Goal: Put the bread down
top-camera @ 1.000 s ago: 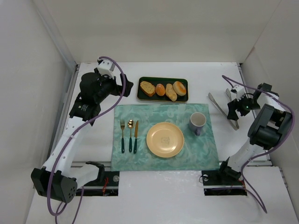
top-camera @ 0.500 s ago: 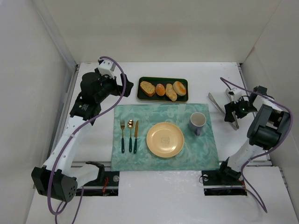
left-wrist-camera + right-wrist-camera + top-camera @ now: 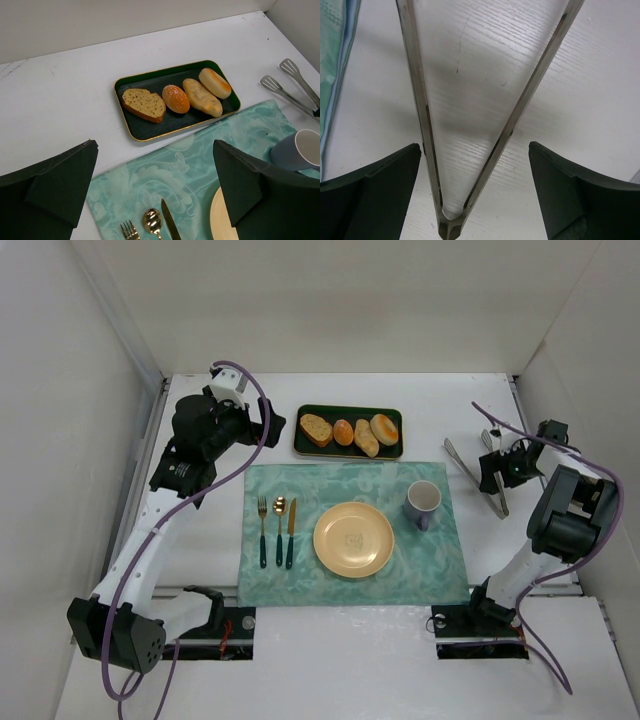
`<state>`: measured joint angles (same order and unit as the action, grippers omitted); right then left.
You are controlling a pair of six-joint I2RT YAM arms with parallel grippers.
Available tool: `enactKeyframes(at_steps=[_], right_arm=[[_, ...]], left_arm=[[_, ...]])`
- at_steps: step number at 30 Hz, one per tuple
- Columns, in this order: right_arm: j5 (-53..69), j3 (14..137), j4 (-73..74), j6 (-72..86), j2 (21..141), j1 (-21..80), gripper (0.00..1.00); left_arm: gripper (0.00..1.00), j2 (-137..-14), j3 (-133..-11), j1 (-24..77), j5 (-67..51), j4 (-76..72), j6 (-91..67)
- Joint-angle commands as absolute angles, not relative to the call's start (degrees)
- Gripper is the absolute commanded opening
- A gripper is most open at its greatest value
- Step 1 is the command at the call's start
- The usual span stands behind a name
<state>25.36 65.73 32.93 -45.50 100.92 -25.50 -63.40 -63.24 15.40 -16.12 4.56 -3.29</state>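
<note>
White desk (image 3: 420, 400) boxed in by pale walls. Toward the back, dark green tray (image 3: 131, 131) with a gold rim, loaded left to right with the bread (image 3: 143, 104) at its left end, crumb face up, then a round orange bun (image 3: 175, 98), an elongated pale roll (image 3: 201, 97) and an orange-topped bun (image 3: 215, 82) at its right end. Just in front of the tray, a teal placemat (image 3: 350, 485) carrying a yellow plate (image 3: 353, 539), a pale purple mug (image 3: 423, 502) and a fork, spoon and knife. Right of the tray, off the mat, metal tongs (image 3: 420, 100) flat on the desk. Left jaws spread wide just left of the tray, holding nothing. Right jaws wide too, straddling the hinged end of the tongs; contact impossible to tell. Since a second ago: right wrist shifted a little closer to the tray, over the tongs; bread, tray and left arm (image 3: 160, 500) unmoved.
</note>
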Motion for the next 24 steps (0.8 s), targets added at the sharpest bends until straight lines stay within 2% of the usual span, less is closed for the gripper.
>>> enactKeyframes(at_steps=[1, 24], right_arm=[[23.8, 65.3, 29.7, -43.9, 99.4, -25.4, 0.94], [22.8, 68.8, 36.6, -47.4, 105.3, -24.3, 0.90]], left_arm=[[1.00, -62.9, -65.1, 15.6, -17.1, 2.6, -3.5], [1.00, -62.9, -65.1, 15.6, -17.1, 2.6, -3.5]])
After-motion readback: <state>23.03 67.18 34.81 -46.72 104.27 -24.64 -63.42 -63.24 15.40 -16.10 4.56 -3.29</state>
